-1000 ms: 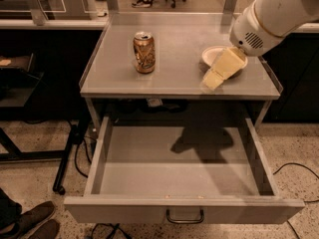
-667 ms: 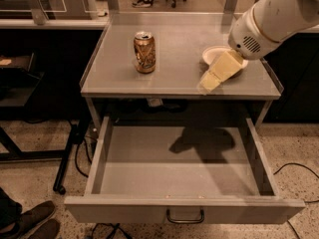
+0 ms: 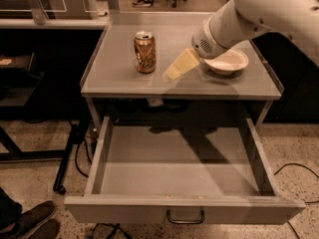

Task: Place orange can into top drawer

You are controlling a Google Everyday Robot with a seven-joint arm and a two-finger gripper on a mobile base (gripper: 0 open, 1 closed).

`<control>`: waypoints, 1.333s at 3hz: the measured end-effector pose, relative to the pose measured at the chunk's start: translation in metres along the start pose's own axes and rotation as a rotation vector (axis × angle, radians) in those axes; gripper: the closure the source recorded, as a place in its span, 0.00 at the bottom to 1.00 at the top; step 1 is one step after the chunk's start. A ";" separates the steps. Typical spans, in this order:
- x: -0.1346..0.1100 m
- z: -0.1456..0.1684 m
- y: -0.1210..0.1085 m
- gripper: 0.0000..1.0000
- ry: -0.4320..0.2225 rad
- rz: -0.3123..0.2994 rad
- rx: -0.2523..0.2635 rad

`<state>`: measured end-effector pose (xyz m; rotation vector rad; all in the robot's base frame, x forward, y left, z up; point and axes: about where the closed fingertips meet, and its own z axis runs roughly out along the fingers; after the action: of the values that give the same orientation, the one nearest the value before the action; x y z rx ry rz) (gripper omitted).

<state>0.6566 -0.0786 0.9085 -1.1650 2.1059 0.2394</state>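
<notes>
The orange can point(image 3: 145, 52) stands on the left part of the grey tabletop point(image 3: 119, 78), not yet in the top drawer point(image 3: 179, 169). That drawer is pulled out wide below the table, and nothing is in it. The can stands straight up. Its long way goes up and down, its silver top with the pull tab faces up, and its round side faces the arm. Just to the right of the can is the gripper point(image 3: 180, 65), low over the table and pointing down and left at the can. A second ago it was far to the right, by the white bowl point(image 3: 230, 61). Now it has slid left and is near the can, but there is a gap and the two do not touch. I cannot tell if the gripper is wide or narrow. It is not holding the can. The bowl, which was partly hidden, now shows more on the right side of the table. I think the arm is reaching for the can, so the grab comes next. The lift and the trip down to the drawer are not started.
</notes>
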 end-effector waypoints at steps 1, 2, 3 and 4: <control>0.000 0.001 0.000 0.00 0.000 0.001 -0.001; -0.006 0.014 0.001 0.00 -0.035 0.035 0.004; -0.031 0.054 -0.009 0.00 -0.116 0.109 0.023; -0.043 0.076 -0.015 0.00 -0.145 0.142 0.028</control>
<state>0.7207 -0.0227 0.8837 -0.9534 2.0589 0.3488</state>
